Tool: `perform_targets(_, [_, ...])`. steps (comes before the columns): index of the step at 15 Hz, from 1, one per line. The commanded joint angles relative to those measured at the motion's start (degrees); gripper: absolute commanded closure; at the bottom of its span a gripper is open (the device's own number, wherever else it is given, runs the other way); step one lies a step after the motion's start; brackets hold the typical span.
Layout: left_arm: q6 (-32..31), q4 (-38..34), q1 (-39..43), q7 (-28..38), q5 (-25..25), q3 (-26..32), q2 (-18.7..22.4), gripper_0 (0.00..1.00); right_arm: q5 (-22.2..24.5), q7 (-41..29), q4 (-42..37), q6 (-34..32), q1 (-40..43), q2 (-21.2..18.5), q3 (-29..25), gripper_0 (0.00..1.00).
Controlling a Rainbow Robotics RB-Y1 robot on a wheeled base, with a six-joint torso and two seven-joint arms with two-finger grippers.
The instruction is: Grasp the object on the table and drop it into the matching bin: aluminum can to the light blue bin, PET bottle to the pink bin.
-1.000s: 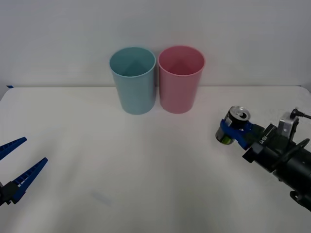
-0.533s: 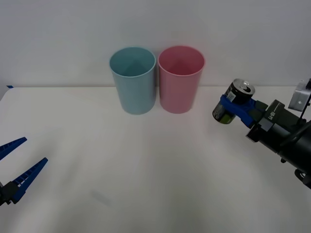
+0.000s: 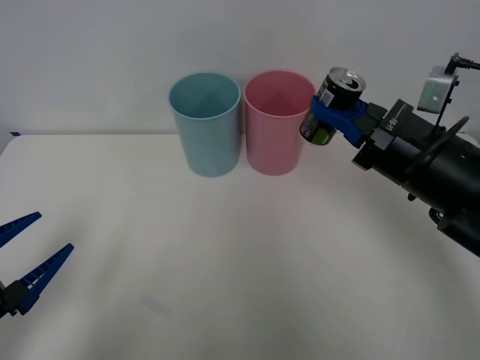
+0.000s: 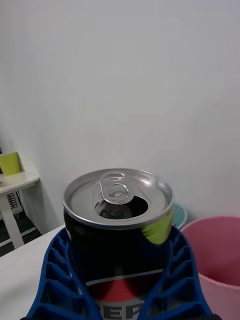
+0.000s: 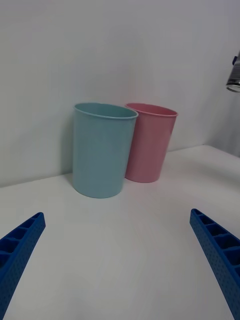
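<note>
Your left gripper (image 3: 26, 259) waits low at the near left over the broad plain white table (image 3: 225, 262), its ribbed blue fingers (image 5: 215, 250) spread wide apart; further right stand the tall tapered pale blue plastic bin (image 3: 205, 124) and its smooth pink twin (image 3: 279, 121), touching or nearly so; your right gripper (image 3: 335, 114) is clamped on the small dark aluminium can (image 3: 331, 105) with the shiny pull-tab top, aloft just beside the pink rim; you're mid-carry, I judge; next, take it past the pink bin to the blue one, then release.
</note>
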Motion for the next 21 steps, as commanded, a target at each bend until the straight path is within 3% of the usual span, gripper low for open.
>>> perform_targets(1, [0.0,0.0,0.0,0.0,0.0,0.0,0.0,0.00,2.8,0.5,3.9,1.0,-6.1,0.0,2.7,1.00])
perform_targets(6, [0.0,0.0,0.0,0.0,0.0,0.0,0.0,0.00,6.2,2.1,17.0,1.1,-19.7,2.8,6.8,1.00])
perform_targets(11, [0.0,0.0,0.0,0.0,0.0,0.0,0.0,0.00,11.4,3.2,33.2,1.1,-32.8,8.5,8.0,1.00])
perform_targets(14, [0.0,0.0,0.0,0.0,0.0,0.0,0.0,0.00,12.1,4.6,43.1,2.3,-40.0,11.7,10.7,1.00])
perform_targets(21, [0.0,0.0,0.0,0.0,0.0,0.0,0.0,0.00,10.3,7.0,54.2,19.1,-48.5,17.1,19.9,1.00])
